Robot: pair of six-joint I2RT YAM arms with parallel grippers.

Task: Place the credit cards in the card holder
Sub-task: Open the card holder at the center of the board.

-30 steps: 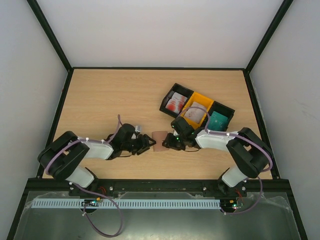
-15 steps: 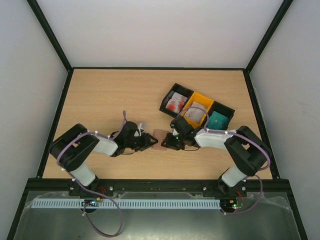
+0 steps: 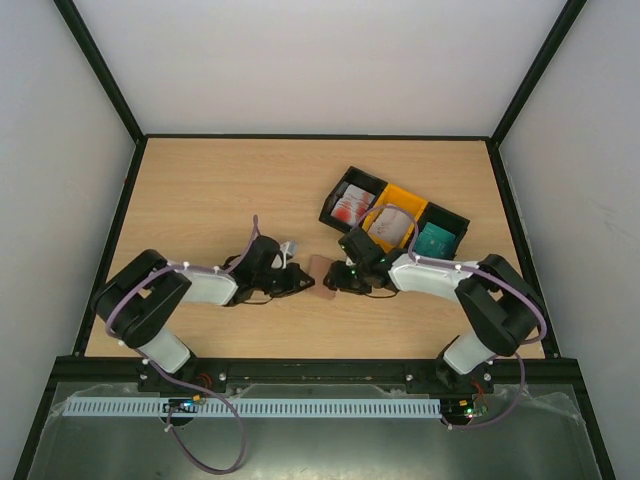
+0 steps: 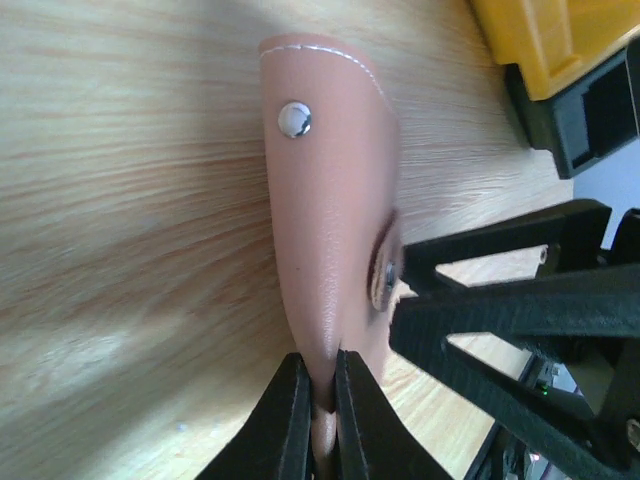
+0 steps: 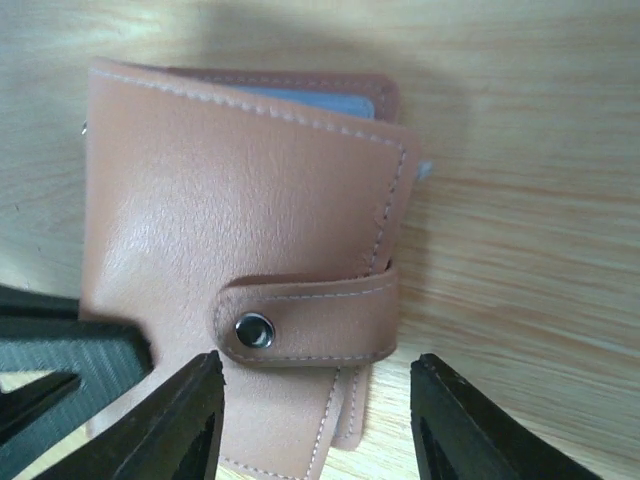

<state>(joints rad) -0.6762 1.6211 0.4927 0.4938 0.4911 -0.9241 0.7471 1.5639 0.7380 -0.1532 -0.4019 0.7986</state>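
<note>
Both arms stretch low and inward, elbows bent, their tips close and facing each other. The left tool [image 4: 320,372] pinches its fingers tight on an edge of the card holder [image 4: 330,200]. The right tool [image 5: 315,385] has its fingers spread apart before the same holder.

Occluded, cropped and illegible items across three views

Top view: card holder [image 3: 318,268] partly covered by the left gripper [image 3: 303,282] and right gripper [image 3: 336,282], with most of it showing between them; the prints on the credit cards [image 3: 350,206] in the trays [image 3: 368,177] are too small to read. Left wrist view: the holder's near end is out of sight between the closed fingers [image 4: 287,420] and the bottom edge; the yellow tray [image 4: 560,40] is cut by the top right corner. Right wrist view: the holder's lower edge is cropped; the blue pocket [image 5: 310,100] shows as a mere sliver, the rest of the inside is hidden under the cover; whether it holds any card cannot be told.
</note>
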